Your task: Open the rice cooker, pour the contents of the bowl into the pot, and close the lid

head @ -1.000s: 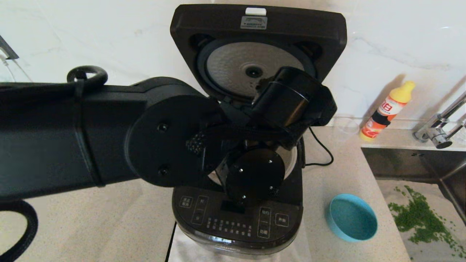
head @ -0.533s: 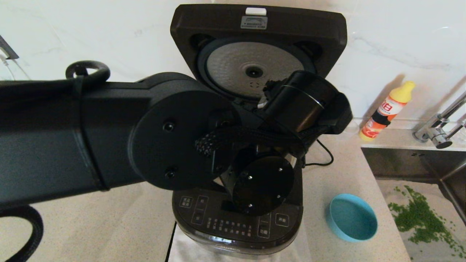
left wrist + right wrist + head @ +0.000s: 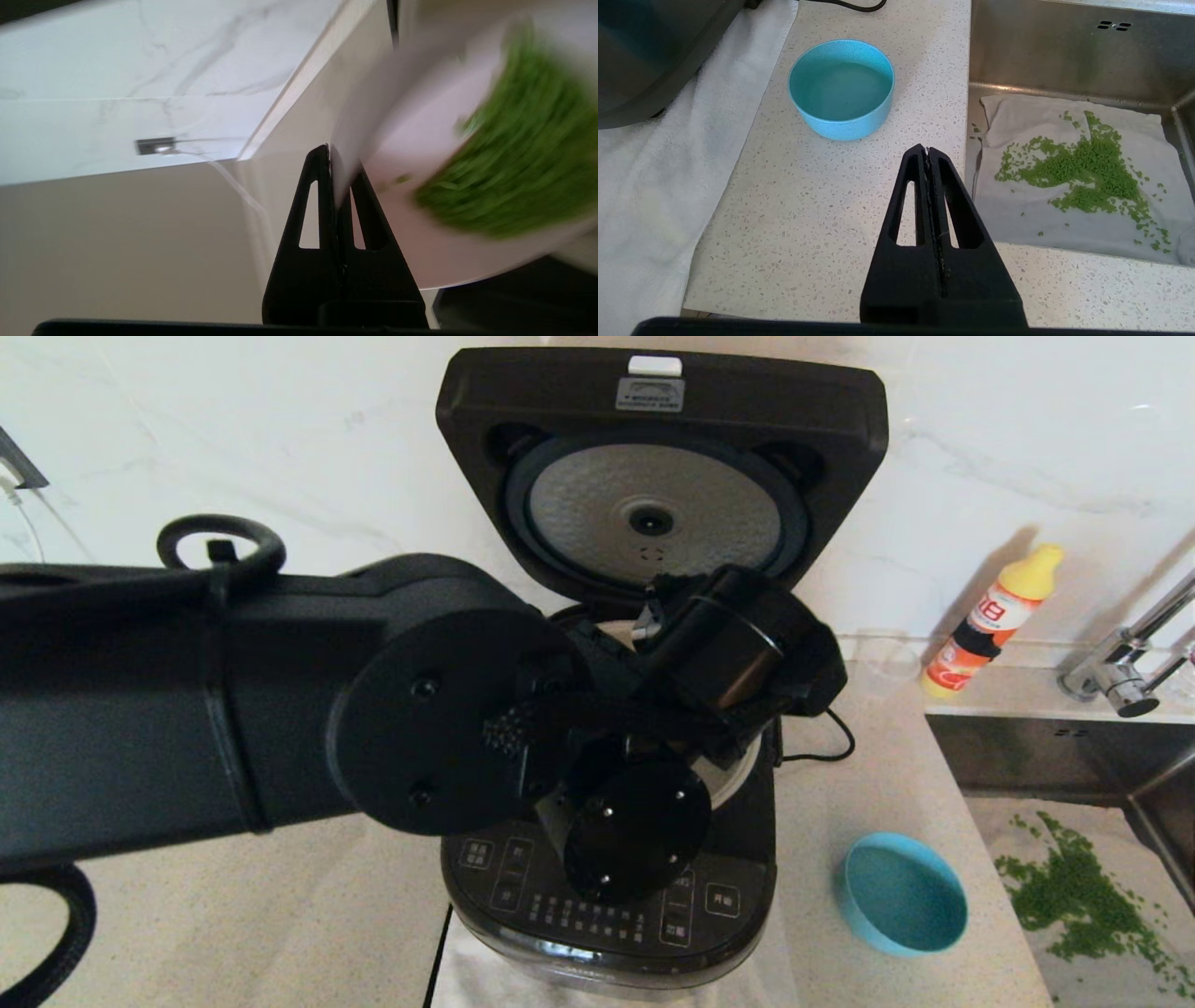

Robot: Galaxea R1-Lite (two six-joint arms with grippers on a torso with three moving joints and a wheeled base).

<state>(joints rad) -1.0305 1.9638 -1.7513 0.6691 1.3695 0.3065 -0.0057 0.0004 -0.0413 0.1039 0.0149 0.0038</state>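
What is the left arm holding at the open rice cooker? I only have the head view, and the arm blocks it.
Observer: The left gripper is shut on the rim of the pink bowl.
Operator: Has it been emptied?
Observer: No, the green bits are inside it, heaped to one side.
Operator: And the right arm?
Observer: The right gripper is shut on nothing, above the counter near the blue bowl.
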